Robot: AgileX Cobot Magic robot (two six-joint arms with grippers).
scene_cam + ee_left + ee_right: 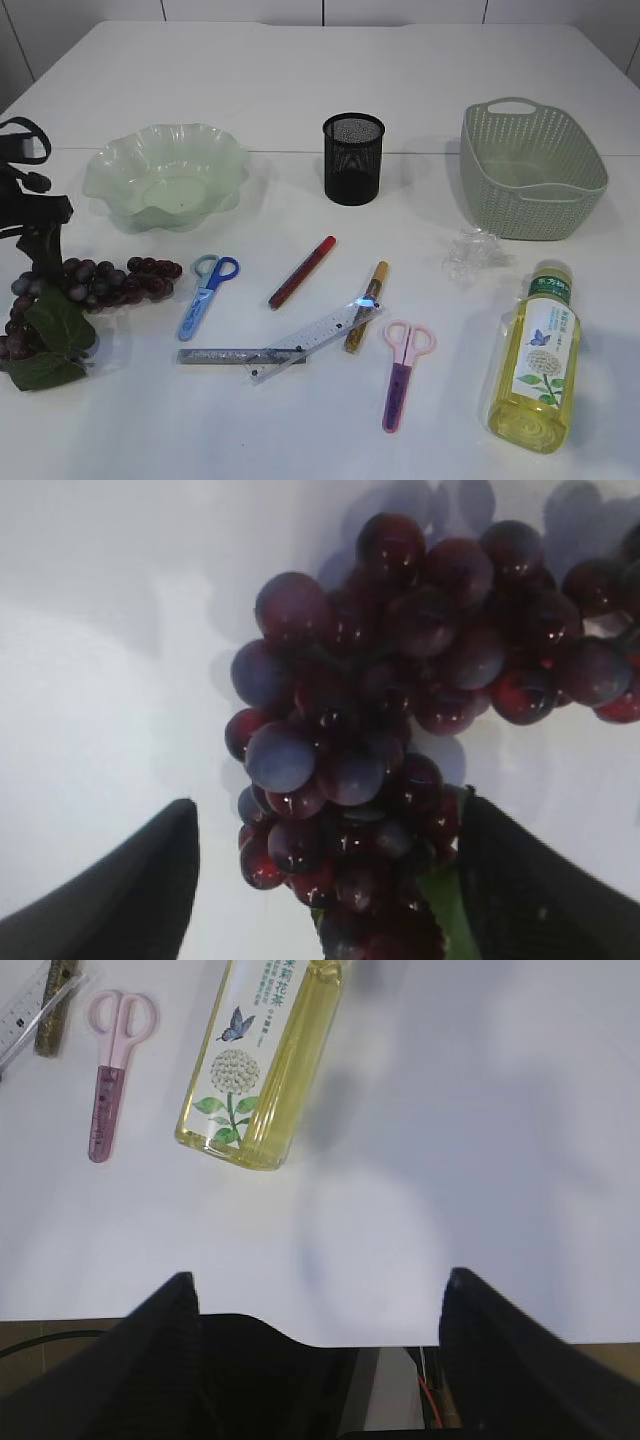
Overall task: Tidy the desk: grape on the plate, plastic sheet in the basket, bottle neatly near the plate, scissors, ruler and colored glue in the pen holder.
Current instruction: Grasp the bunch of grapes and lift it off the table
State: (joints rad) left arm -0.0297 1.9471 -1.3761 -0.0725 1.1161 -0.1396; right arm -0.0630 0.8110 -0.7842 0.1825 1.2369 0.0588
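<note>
A bottle (531, 362) of pale yellow drink lay on its side at the near right of the white desk (300, 90), its label showing a blue butterfly, a white flower head with green leaves and Chinese characters too small to read. Just left of it lay pink scissors (402, 370), then a clear ruler (315, 340) crossing a glitter glue stick (366, 306) and a grey stick. Blue scissors (208, 294) and a red glue pen (302, 271) lay farther back. The dark purple grape bunch (400, 710), with green leaves, rested at the left edge, below the pale green wavy plate (165, 176). The left gripper (325, 880) stood released, its jaws wide around the bunch's lower end. The right gripper (315, 1335) hung open above bare desk near the bottle. Crumpled plastic sheet (474, 252) lay before the green basket (530, 170), well to the right of the black mesh pen holder (353, 158).
</note>
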